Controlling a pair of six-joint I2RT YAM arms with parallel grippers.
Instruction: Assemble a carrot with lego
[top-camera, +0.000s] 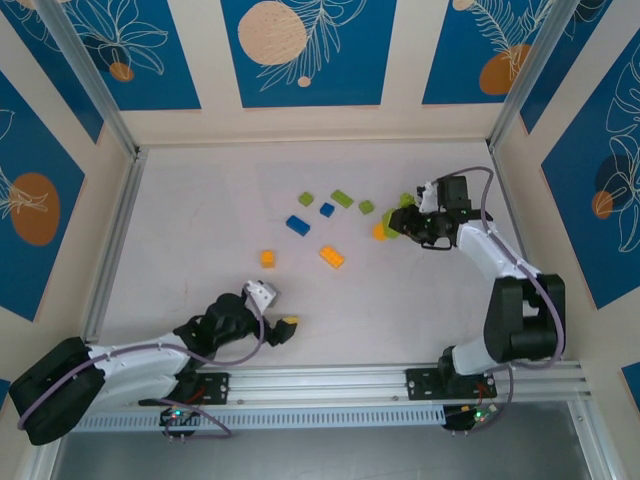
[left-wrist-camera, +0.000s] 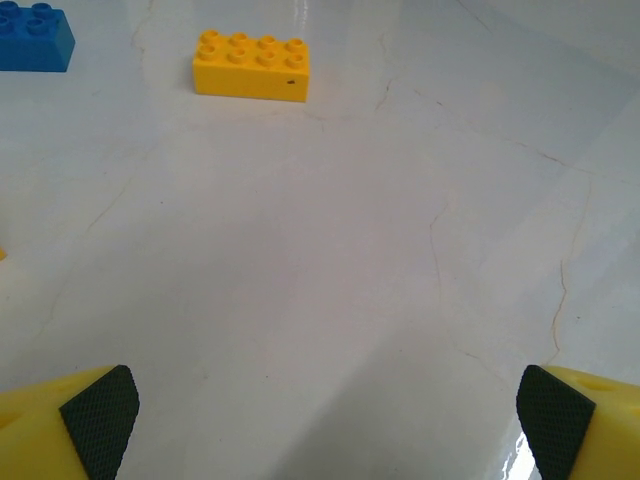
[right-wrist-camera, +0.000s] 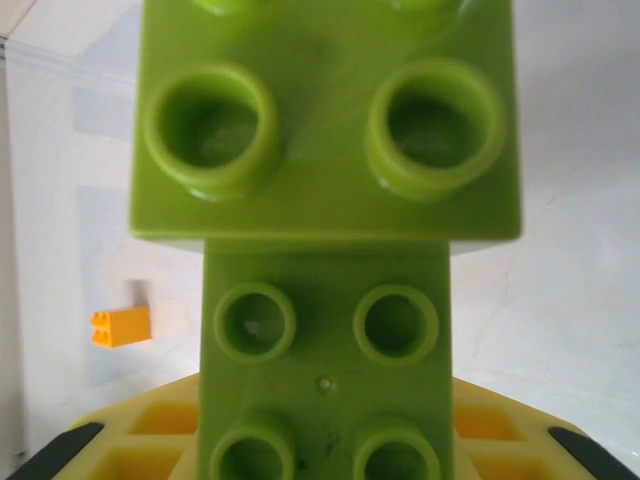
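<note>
Nearest the bases, the left gripper (top-camera: 277, 308) rests low over the table (top-camera: 200, 200) with its jaws spread wide and nothing between them; its wrist view shows bare surface between the pads (left-wrist-camera: 100, 415). It has no part in the build yet.

Beyond it lie the loose pieces of the carrot's body: an orange cube (top-camera: 267, 258) and a long orange brick (top-camera: 331, 256), apart from each other and joined to nothing. A little farther sit two blue bricks (top-camera: 297, 224), which I judge are of no use for a carrot. Past them, three green bricks (top-camera: 342, 198) lie scattered singly.

Off to the right, the right gripper (top-camera: 408, 222) is clenched on a green stack (right-wrist-camera: 325, 250): two green bricks pressed together, one offset on the other, studs facing the wrist camera. That reads as the leafy top, and it is the only joined part. A third orange brick (top-camera: 380, 232) sits right at the stack; I cannot tell whether they touch or are joined.

So the task is early: part of the greens is built, while the orange body is not yet stacked or attached.
</note>
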